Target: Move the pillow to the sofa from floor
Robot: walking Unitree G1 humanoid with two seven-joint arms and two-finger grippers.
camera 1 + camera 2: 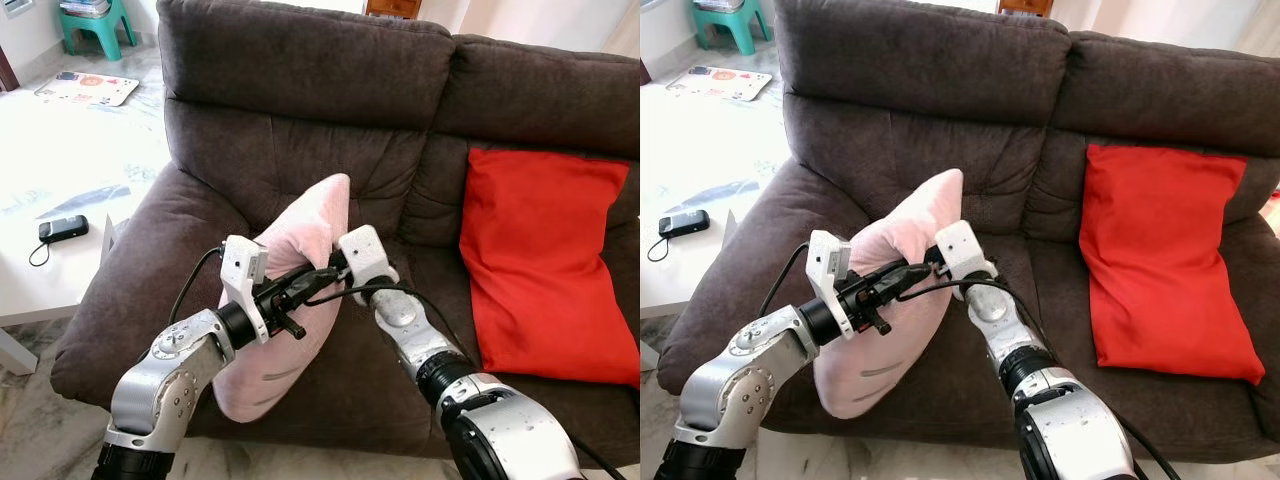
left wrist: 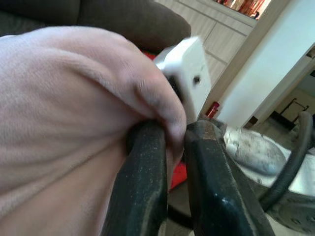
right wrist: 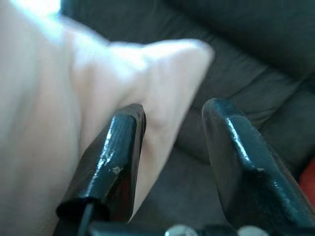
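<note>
The pink pillow [image 1: 290,310] is held up on end above the near edge of the sofa [image 1: 300,90]'s left seat, its long axis running from low near to high far. The left gripper [image 2: 172,147] is clamped on a fold of it. The right gripper [image 3: 172,147] is seen with fingers apart, one against the pillow's edge, the seat lying just beyond.

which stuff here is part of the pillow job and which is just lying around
Part of the job:
- pink pillow, pinched by the left gripper
- right gripper, open beside the pillow
- brown sofa

Just lying about:
- red cushion
- white table
- black device
- teal stool
</note>
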